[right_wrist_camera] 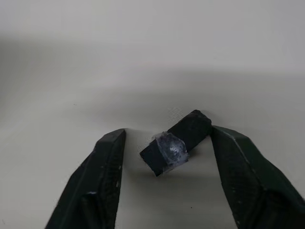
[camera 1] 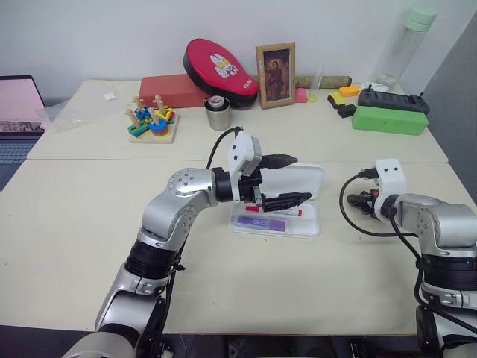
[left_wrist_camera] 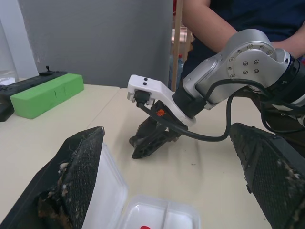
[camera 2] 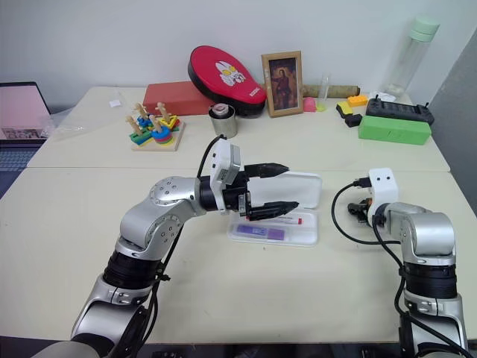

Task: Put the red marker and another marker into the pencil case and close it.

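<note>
The left hand (camera 1: 289, 180) hangs released, fingers spread wide, over the flat white plastic pencil case (camera 1: 309, 225), which lies open at mid-desk with the slim white-barrelled red marker (camera 1: 279, 212) and the short chunky purple marker (camera 1: 268, 223) inside its tray. Farther right, the right hand (left_wrist_camera: 148, 142) points down at the pale desk (camera 1: 74, 224), its fingers parted around a small black cap-like piece (right_wrist_camera: 175, 142), one fingertip touching it.

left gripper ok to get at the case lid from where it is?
Probably yes. The left gripper is open, with one finger above the raised lid of the pencil case and one below it. Nothing stands between them; the right gripper is off to the side.
</note>
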`<state>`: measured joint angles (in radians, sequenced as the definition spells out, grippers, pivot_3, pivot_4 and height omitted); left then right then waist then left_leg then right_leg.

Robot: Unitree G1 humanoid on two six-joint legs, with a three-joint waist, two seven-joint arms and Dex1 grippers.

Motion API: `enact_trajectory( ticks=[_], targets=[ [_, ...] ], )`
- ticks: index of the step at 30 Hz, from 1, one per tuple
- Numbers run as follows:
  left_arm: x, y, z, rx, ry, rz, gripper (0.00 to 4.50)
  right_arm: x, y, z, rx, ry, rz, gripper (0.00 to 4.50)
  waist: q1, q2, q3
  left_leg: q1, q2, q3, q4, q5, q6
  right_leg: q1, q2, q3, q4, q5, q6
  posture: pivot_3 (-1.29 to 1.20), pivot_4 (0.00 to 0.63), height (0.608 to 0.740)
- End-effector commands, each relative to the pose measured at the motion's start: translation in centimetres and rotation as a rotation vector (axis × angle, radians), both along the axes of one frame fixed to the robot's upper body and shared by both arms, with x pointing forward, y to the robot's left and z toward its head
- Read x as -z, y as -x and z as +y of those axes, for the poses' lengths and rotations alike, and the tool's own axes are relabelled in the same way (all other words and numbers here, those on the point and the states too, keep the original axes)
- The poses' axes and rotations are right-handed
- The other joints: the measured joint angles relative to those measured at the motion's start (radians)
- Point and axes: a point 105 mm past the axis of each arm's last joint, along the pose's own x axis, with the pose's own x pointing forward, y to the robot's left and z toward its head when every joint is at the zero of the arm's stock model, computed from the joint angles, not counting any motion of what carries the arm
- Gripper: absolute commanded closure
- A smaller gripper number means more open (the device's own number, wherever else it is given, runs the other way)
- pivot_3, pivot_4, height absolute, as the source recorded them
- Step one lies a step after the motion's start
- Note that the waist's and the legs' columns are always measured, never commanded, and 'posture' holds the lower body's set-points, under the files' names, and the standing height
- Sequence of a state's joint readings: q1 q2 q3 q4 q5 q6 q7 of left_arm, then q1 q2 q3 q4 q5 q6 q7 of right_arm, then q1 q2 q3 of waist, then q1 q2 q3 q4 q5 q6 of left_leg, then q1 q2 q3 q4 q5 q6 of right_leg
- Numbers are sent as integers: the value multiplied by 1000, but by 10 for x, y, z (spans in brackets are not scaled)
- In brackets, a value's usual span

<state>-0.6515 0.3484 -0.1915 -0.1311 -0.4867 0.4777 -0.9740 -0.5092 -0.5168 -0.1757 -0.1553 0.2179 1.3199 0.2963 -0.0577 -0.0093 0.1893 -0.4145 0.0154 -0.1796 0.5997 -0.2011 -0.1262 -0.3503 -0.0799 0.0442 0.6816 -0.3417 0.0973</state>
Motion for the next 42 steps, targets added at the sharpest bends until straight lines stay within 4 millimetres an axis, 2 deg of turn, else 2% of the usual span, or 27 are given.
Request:
enact_trajectory(
  ticks=[1, 7, 11, 14, 16, 18, 20, 23, 29, 35, 42],
  targets=[
    [-12, 4, -2, 21, 13, -49, 0, -5, 0, -5, 18, 15, -19, 2707, 0, 0, 0, 0, 0, 0, 0, 0, 0, 0, 0, 0, 0, 0, 0, 0, 150, 740],
    [-12, 4, -2, 18, 17, -48, 0, -13, -2, -8, 2, 28, -47, 4052, 0, 0, 0, 0, 0, 0, 0, 0, 0, 0, 0, 0, 0, 0, 0, 0, 150, 740],
    [-10, 7, 2, 25, 8, -44, 0, -36, -9, -10, -77, 16, -138, 4194, 0, 0, 0, 0, 0, 0, 0, 0, 0, 0, 0, 0, 0, 0, 0, 0, 150, 740],
    [-7, 12, 11, 33, -17, -41, 0, -59, -4, -6, -273, 25, -188, 4194, 0, 1, 1, 0, 0, 0, 0, 0, 0, 0, 0, 0, -1, 0, 0, 0, 150, 740],
    [-6, 16, 21, 37, -37, -34, 0, -70, 11, 9, -507, 52, -201, 4194, 0, 1, 1, 0, 0, 0, -1, 0, 0, -1, 0, 0, -1, 0, 0, 0, 150, 740],
    [-3, 20, 30, 38, -58, -25, 0, -72, 32, 28, -740, 41, -169, 4194, -3, 2, 1, -1, 0, 0, -2, 0, 0, -1, 0, 0, -2, 0, 0, 0, 150, 740],
    [4, 24, 39, 37, -97, -14, 0, -71, 44, 40, -874, 39, -133, 4194, -8, 2, 1, 0, 1, 1, -2, 0, 1, 0, 0, 0, -2, 0, 0, 0, 150, 740],
    [13, 31, 54, 30, -142, 6, 0, -69, 42, 53, -962, 60, -130, 4194, -17, 1, 1, 0, 1, 1, -1, 0, 1, 0, 0, 0, -1, 0, 0, 0, 150, 740],
    [30, 39, 77, -8, -220, 21, 0, -31, 41, 70, -1065, 114, -16, 4194, -19, 1, 1, 0, 1, 1, 1, 0, 1, 1, 0, 0, -1, 1, 1, 0, 150, 740],
    [26, 37, 80, -45, -207, 8, 0, -11, 45, 82, -1127, 133, 52, 4194, -4, 1, 1, -1, 1, 1, 1, 0, 1, 0, 0, 0, -1, 1, 1, 0, 150, 740],
    [26, 34, 78, -59, -195, 3, 0, -8, 48, 91, -1165, 132, 63, 4194, -1, 1, 1, 0, 1, 1, 1, 0, 1, 0, 0, 0, -1, 1, 1, 0, 150, 740]
  ],
)
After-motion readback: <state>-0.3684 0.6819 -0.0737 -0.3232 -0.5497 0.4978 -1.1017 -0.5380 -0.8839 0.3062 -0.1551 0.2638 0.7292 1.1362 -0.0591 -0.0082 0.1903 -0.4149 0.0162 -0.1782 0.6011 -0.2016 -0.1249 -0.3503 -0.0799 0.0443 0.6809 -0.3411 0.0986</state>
